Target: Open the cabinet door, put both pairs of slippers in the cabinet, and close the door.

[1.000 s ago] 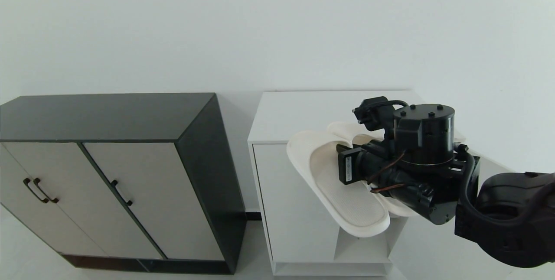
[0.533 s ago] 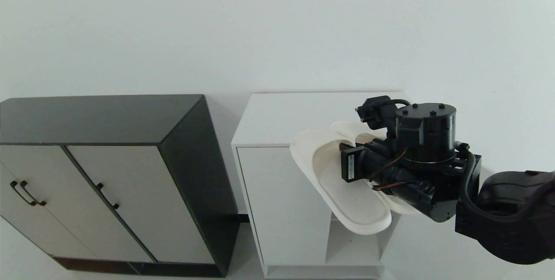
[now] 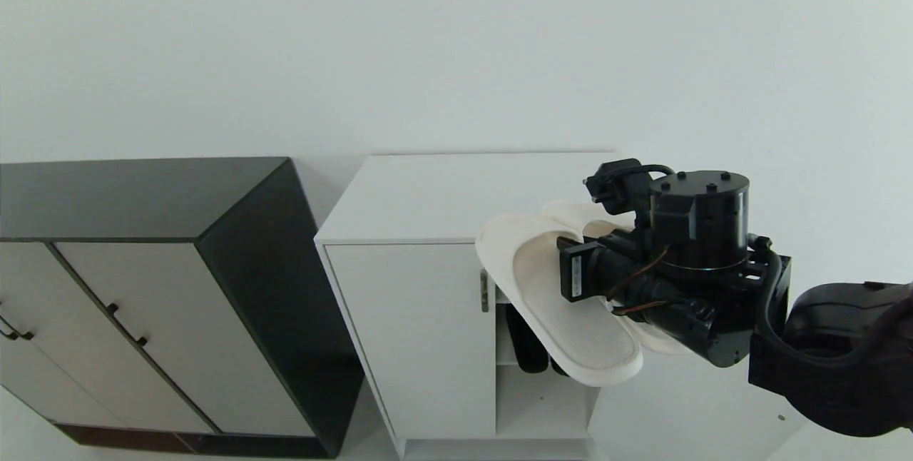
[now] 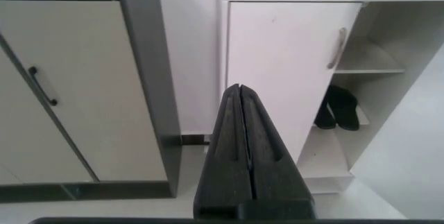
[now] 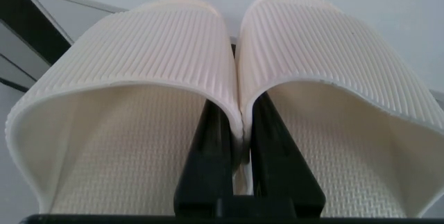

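Black cabinet (image 3: 143, 193) on my left, doors shut, my left gripper (image 4: 240, 93) with fingers pressed together on nothing, white cabinet (image 3: 428, 197) with its right half open, black slippers (image 4: 345, 107) on its shelf, white slippers (image 3: 570, 304) in front of that opening, pinched side by side in my right gripper (image 5: 241, 144).

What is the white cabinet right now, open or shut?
Open. The white cabinet shows exposed shelves on its right half, with dark slippers on one; the door beside them is shut.
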### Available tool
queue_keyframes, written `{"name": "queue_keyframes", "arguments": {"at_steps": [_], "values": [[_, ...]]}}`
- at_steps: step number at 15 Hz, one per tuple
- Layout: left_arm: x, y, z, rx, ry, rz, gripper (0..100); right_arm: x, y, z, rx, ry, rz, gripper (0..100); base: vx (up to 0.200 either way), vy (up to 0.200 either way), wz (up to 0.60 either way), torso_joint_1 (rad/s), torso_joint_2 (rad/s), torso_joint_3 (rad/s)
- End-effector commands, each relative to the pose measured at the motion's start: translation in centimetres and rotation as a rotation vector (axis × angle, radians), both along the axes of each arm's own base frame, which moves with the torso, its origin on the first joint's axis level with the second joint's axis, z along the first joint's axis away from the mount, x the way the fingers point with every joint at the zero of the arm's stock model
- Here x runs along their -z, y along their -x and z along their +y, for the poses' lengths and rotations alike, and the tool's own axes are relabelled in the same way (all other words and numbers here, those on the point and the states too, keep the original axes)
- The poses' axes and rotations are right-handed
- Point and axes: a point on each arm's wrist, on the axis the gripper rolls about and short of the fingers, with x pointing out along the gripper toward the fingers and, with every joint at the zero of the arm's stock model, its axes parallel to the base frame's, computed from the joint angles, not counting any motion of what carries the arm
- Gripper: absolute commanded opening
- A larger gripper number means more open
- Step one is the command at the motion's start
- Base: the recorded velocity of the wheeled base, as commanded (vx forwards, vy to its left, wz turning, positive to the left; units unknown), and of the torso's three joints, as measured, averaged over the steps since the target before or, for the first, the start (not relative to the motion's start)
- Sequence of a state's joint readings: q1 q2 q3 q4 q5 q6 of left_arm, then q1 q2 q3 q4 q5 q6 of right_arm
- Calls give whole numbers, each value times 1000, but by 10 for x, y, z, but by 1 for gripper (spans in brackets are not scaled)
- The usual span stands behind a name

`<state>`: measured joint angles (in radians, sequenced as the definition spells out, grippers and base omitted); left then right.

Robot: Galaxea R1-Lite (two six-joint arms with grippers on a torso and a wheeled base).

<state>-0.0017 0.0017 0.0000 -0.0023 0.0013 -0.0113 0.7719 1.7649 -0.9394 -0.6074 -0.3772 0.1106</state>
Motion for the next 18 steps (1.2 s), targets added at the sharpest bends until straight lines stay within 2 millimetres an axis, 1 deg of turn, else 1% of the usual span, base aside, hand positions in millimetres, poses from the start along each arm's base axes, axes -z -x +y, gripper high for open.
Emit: {"name": "queue_keyframes", "arguments": {"at_steps": [1, 2, 10, 13, 15, 18], "values": [[0, 0, 0, 0, -1, 1, 0, 0, 0, 0, 0, 0, 0, 0, 0, -200, 0, 7, 2, -2], [0, 0, 0, 0, -1, 1, 0, 0, 0, -1, 0, 0, 0, 0, 0, -200, 0, 2, 7, -2], [0, 0, 0, 0, 1, 1, 0, 3, 1, -1, 0, 8, 7, 0, 0, 0, 0, 0, 0, 0], [0, 0, 0, 0, 1, 1, 0, 0, 0, 0, -2, -7, -31, 0, 0, 0, 0, 0, 0, 0], [0, 0, 0, 0, 1, 1, 0, 6, 1, -2, -6, 38, -39, 0, 0, 0, 0, 0, 0, 0], [0, 0, 0, 0, 1, 1, 0, 8, 2, -2, -7, 44, -37, 0, 0, 0, 0, 0, 0, 0]]}}
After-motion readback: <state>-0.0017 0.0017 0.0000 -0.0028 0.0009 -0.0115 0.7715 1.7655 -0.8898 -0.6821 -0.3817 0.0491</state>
